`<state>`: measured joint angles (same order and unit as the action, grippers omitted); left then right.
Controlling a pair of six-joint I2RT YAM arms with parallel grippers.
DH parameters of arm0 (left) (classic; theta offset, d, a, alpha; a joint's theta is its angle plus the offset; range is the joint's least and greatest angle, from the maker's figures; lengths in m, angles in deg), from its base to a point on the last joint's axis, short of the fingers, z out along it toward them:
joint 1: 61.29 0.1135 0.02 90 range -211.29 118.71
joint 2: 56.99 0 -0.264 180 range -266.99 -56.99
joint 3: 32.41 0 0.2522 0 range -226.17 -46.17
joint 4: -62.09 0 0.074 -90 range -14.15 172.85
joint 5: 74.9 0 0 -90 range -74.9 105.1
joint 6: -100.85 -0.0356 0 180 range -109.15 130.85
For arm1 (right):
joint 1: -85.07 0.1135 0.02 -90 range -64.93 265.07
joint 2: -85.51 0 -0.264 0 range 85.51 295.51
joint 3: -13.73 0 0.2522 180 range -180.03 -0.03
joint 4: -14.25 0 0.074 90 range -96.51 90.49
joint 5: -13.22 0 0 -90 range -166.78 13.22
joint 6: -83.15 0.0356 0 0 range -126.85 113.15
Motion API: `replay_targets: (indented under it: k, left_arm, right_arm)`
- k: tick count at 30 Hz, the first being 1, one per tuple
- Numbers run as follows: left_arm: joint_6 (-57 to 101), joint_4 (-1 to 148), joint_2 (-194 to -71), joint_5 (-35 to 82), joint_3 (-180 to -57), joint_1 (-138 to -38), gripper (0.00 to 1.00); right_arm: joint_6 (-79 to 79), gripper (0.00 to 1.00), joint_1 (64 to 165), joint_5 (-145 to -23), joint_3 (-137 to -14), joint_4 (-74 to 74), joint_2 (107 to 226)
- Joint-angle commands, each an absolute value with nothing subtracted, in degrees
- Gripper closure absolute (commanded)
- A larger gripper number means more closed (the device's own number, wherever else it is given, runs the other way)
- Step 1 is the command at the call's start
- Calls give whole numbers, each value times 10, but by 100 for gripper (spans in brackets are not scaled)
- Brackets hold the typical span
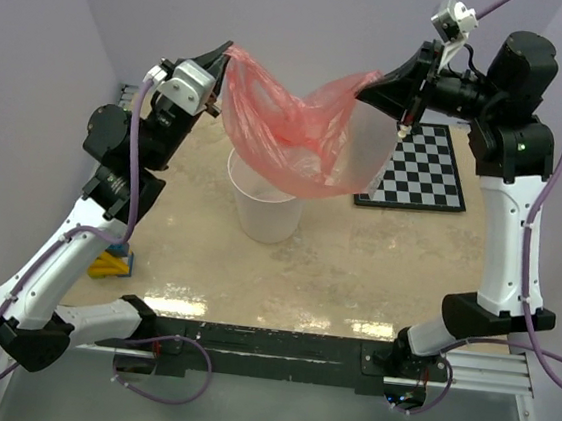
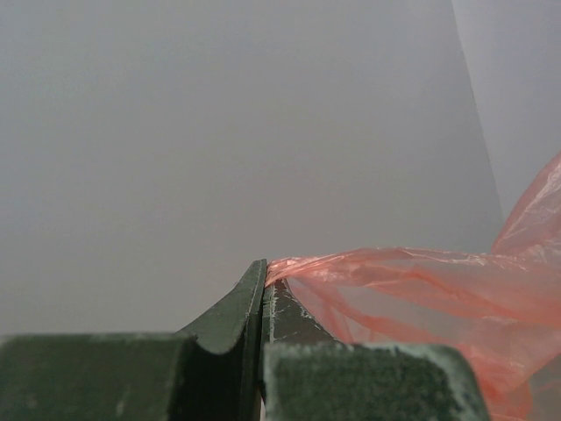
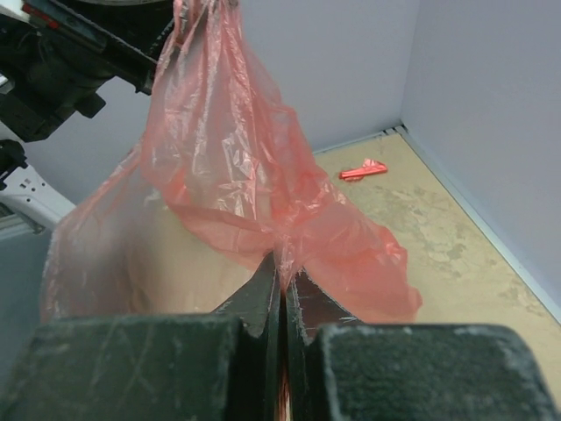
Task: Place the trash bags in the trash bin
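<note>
Left gripper (image 1: 225, 54) and right gripper (image 1: 373, 81) each clench the trash bag (image 1: 294, 136) above the trash bin (image 1: 261, 213). Only the right wrist view shows a red scrap (image 3: 363, 169).

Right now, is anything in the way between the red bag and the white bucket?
No, nothing visible is. The red bag, stretched between the left gripper and the right gripper, hangs right above the white bucket, its low part drooping over the open top. The checkerboard lies off to the side.
</note>
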<state>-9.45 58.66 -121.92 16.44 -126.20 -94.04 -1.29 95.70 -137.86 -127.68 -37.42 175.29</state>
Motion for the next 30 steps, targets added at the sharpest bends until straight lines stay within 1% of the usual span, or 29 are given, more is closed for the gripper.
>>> replay_targets:
  k: [1,8,19,23,27,30]
  left_arm:
    - [-74,622,-1203,186,-1291,-938,100]
    - [-75,652,-1208,195,-1328,-939,100]
    - [-96,707,-1189,216,-1334,-939,100]
    - [-105,673,-1186,189,-1298,-937,100]
    - [-127,624,-1199,128,-1262,-931,100]
    - [-155,558,-1210,97,-1217,-929,100]
  right_arm:
    - [-12,100,961,-1380,-1271,-386,1711]
    - [-18,100,961,-1384,-1309,-399,1720]
    - [-14,100,962,-1408,-1262,-385,1702]
    - [0,100,970,-1382,-1233,-355,1707]
    - [5,100,994,-1353,-1232,-323,1729]
    - [4,100,1024,-1333,-1233,-303,1752]
